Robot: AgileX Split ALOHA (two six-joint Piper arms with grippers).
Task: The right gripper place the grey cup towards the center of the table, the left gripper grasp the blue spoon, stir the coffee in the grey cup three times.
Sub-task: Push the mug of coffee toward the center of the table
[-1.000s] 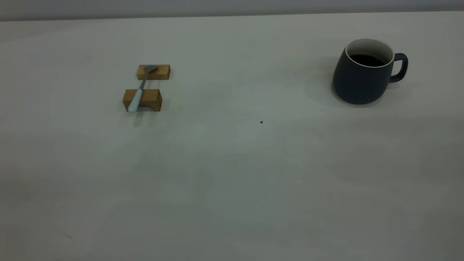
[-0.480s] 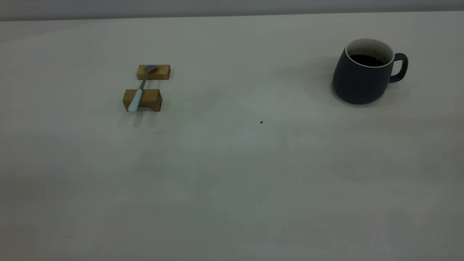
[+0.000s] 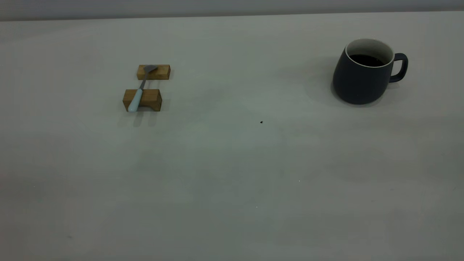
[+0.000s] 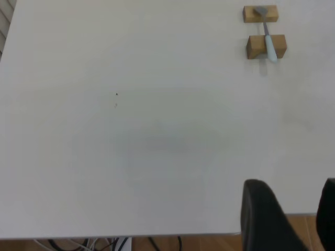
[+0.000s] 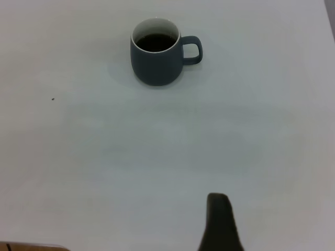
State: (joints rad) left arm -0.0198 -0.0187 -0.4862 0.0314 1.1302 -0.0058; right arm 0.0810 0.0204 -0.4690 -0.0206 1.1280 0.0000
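The grey cup [image 3: 362,76] stood at the upper right of the worktop [image 3: 232,174]. The blue spoon [image 3: 139,88] was laid across two wooden blocks [image 3: 145,99] at the upper left. The left claw [image 4: 288,219] was held part open; the right claw's state could not be told.

slate-grey cup [image 3: 359,81], pale-blue spoon [image 3: 136,99], brown blocks [image 3: 146,99]

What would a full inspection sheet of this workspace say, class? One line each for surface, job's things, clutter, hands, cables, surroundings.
Surface: pale table, bare but for a small dark speck near the middle.
Job's things: grey cup upright at the right, handle pointing outward, coffee inside; blue spoon bridging two wooden blocks at the left.
Clutter: nothing seen.
Hands: left hand at the table's near edge, far from the spoon, fingers apart; right hand, only one dark finger shows, far from the cup.
Cables: some below the table edge in the left wrist view.
Surroundings: wooden floor below the edge.
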